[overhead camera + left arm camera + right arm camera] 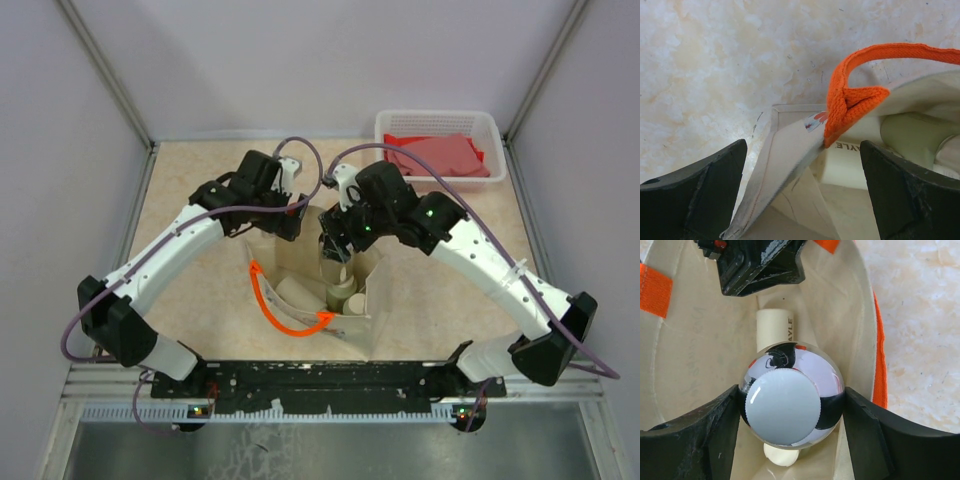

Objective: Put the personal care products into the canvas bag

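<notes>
1. The right claw (791, 410) fills the bottom of its wrist view. Its two dark fingers press on opposite sides of a small clear bottle (784, 407), whose white smooth cap faces the camera.
2. That bottle hangs inside the open mouth of the canvas bag (690, 355), with the beige walls all around it.
3. Under it, on the bag's floor, a cream bottle (774, 330) lies on its side, and dark lettering shows on its label.
4. The left claw (802, 190) stands wide and grips nothing. The bag's far rim and the folded root of an orange handle (850, 100) lie between its fingers, and I cannot tell whether either finger touches the cloth.
5. Past that rim, in the left wrist view, a sage-green bottle (912, 135) lies inside the bag, beside the cream one.
6. From above, the bag stands on the table (200, 290) between the two arms, near their bases. Its mouth is open and a second orange handle loop hangs over the left side.
7. A white lattice basket (437, 122) sits at the table's far right corner, well apart from the bag, with a red cloth (440, 155) in it.
</notes>
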Robot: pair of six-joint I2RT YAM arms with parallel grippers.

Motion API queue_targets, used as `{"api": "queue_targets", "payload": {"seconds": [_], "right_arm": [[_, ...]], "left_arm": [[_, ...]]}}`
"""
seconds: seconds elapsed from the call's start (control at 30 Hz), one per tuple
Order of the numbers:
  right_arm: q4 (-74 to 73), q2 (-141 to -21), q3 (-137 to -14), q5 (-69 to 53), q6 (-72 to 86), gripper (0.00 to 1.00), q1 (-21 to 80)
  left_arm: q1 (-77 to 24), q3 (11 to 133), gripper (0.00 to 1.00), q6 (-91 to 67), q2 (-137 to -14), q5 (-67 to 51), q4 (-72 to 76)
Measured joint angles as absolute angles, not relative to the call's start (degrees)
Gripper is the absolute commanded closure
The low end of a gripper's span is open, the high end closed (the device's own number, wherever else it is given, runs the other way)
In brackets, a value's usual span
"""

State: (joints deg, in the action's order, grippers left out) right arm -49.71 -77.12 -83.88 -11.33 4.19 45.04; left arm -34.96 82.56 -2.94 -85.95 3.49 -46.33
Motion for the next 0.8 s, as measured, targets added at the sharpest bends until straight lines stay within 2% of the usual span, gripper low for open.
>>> {"api": "queue_targets", "payload": {"seconds": [0.3,0.53,0.8], "right_arm": [[-52.1,-78.3,-86.5,-6.8,3.8,1.0,45.8],[-54.9,-83.2,-92.0,-6.3,3.4,1.0,46.3],[-53.1,-84.4,-92.8,-7.4,3.4,1.0,46.5]], "left_arm": [[-35.0,82.7,0.0,-2.9,-85.9,3.4,-48.4],[-34.5,84.2,0.0,-2.9,-85.9,5.1,-51.5],[-34.1,85.9,0.0,-3.0,-85.9,8.2,-54.8]]}}
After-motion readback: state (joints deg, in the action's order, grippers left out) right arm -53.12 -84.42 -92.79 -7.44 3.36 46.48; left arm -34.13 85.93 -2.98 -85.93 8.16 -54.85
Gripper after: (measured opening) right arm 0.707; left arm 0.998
